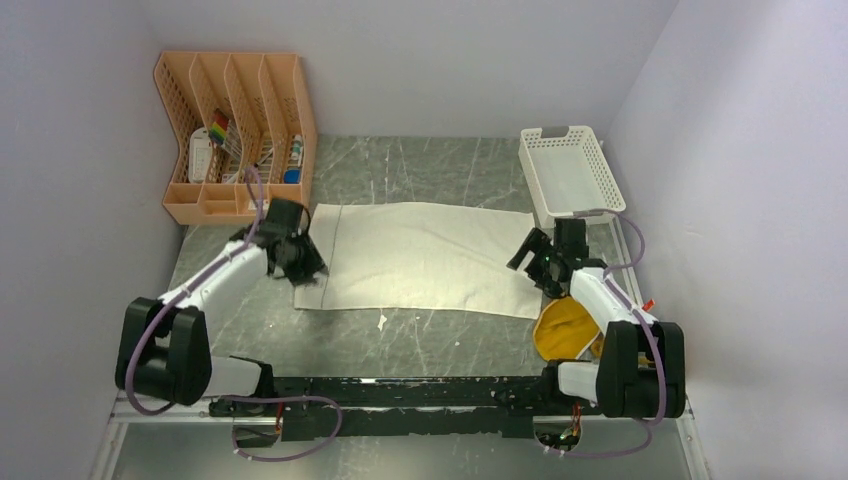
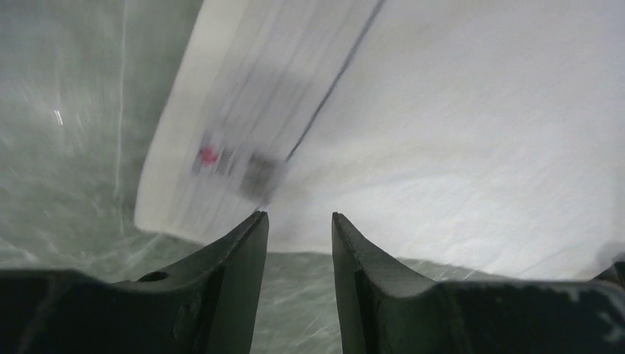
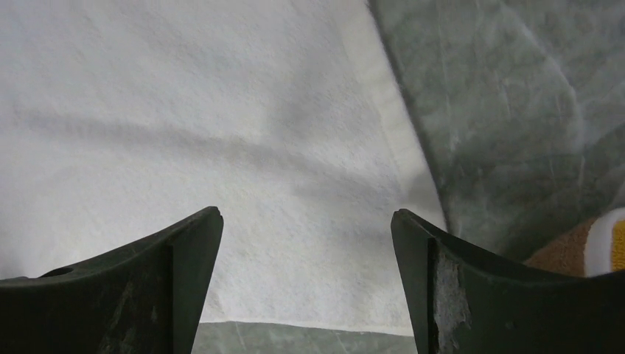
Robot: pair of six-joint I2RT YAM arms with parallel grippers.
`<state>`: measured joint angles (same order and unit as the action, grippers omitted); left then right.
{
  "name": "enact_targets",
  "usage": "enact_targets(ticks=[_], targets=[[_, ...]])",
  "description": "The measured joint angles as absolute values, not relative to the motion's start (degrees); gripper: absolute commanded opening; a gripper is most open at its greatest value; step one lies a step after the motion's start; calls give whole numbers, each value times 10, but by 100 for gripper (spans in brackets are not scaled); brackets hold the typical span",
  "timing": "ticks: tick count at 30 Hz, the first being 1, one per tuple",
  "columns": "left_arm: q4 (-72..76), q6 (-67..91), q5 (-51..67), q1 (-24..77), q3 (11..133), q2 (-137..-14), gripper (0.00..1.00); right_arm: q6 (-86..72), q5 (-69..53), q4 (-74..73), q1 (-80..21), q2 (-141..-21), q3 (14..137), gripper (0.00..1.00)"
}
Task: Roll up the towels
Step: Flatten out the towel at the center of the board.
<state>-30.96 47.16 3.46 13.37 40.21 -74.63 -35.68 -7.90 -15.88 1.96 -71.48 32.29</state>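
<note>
Right now my left pincer hovers at the near-left corner of the cream-white towel, jaws partly apart with nothing between them. My right pincer hangs over the near-right corner, jaws wide apart and just as empty. The towel lies spread flat across the middle of the table, its long side running left to right. The mustard-yellow towel sits bunched beside my right arm's base, and a bit of the brown one shows just beside it.

I judge this cloth light, soft and floppy. It will sag and wrinkle rather than hold a shape, and a thin single layer lying flat is awkward to pinch. So I would take it at the hem, one pincer on each near corner. Both should lift together, or the edge will skew and the roll will start crooked.
</note>
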Motion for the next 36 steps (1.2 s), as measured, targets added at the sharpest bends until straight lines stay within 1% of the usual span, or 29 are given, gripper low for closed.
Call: enact_targets(ticks=[1,3,4,6,7,9,11,13,14,18,23,26,36], targets=[[-335,453,20,136,456,-764,40,-355,-62,-170,8,-715,337,85],[-350,426,1,136,531,-798,17,-350,-30,-189,-17,-722,376,80],[-351,411,-7,136,569,-817,8,-346,-13,-195,-34,-731,404,77],[-350,382,-17,136,623,-852,7,-338,18,-201,-69,-753,456,69],[-349,372,-18,136,637,-866,7,-334,29,-201,-83,-764,475,63],[-349,354,-19,136,642,-888,7,-325,47,-208,-105,-783,497,46],[-351,345,-17,136,632,-909,7,-315,63,-222,-118,-795,500,24],[-352,340,-13,136,612,-924,7,-306,75,-240,-129,-804,500,5],[-352,338,-10,136,600,-928,7,-304,81,-248,-134,-809,500,0],[-351,339,-3,145,556,-932,7,-296,86,-259,-155,-826,495,0],[-328,352,1,170,515,-929,7,-300,75,-256,-179,-837,450,0],[-298,369,2,179,487,-909,7,-307,68,-257,-190,-845,425,0],[-235,442,13,182,400,-837,7,-332,63,-240,-240,-827,401,0]])
